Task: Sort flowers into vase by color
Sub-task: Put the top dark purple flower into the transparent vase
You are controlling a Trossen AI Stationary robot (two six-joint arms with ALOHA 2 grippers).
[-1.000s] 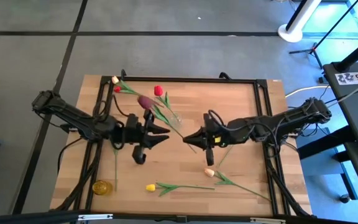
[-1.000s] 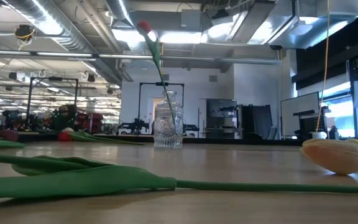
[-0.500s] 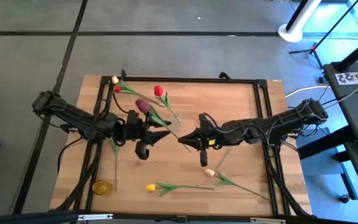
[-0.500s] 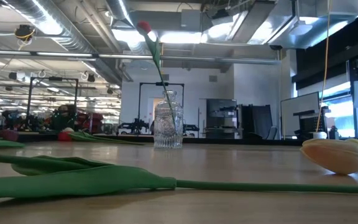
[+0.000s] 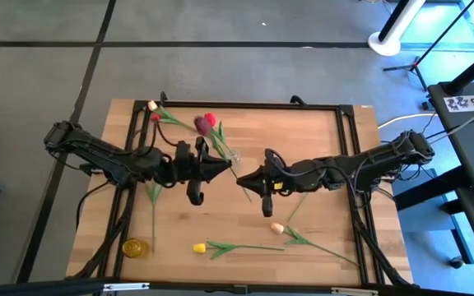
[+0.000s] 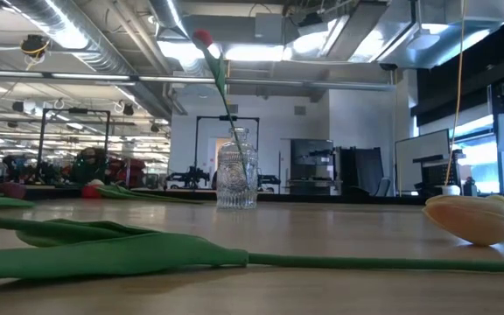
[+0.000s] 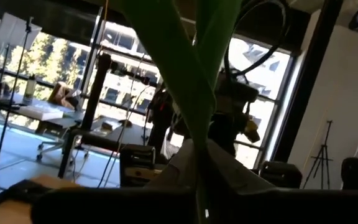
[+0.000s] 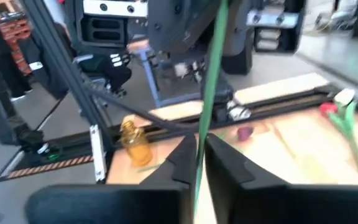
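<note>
A maroon tulip [image 5: 202, 125] is held in the air between both arms at mid-table. My left gripper [image 5: 219, 169] is shut on its stem and leaves [image 7: 191, 87]. My right gripper [image 5: 242, 181] faces it from the right, opening slightly around the thin stem [image 8: 207, 93]. A clear glass vase [image 5: 233, 155] stands just beyond the grippers and holds a red tulip [image 5: 211, 120]. The low view shows that vase [image 6: 237, 178] upright with the red head [image 6: 202, 38] high above it. Neither gripper shows in the low view. My left gripper pinches the maroon tulip's stem [image 7: 199, 186] between its two fingers, below the leaves, coming level from the table's left. The flower is lifted clear, its head slanting toward the far edge. My right gripper is loosening on the same stem [image 8: 199, 163] between its two fingertips, level from the table's right, fingers across the stem.
A cream [image 5: 152, 105] and a red tulip [image 5: 155, 117] lie at the far left corner. A yellow tulip [image 5: 199, 247] and a cream one [image 5: 277, 228] lie near the front edge, a loose stem [image 5: 153, 205] at left. An amber jar [image 5: 136, 247] stands front left.
My left gripper has moved right and toward the far edge, carrying the maroon head up beside the red tulip over the vase. My right gripper has barely moved and has opened slightly around the stem's lower part.
</note>
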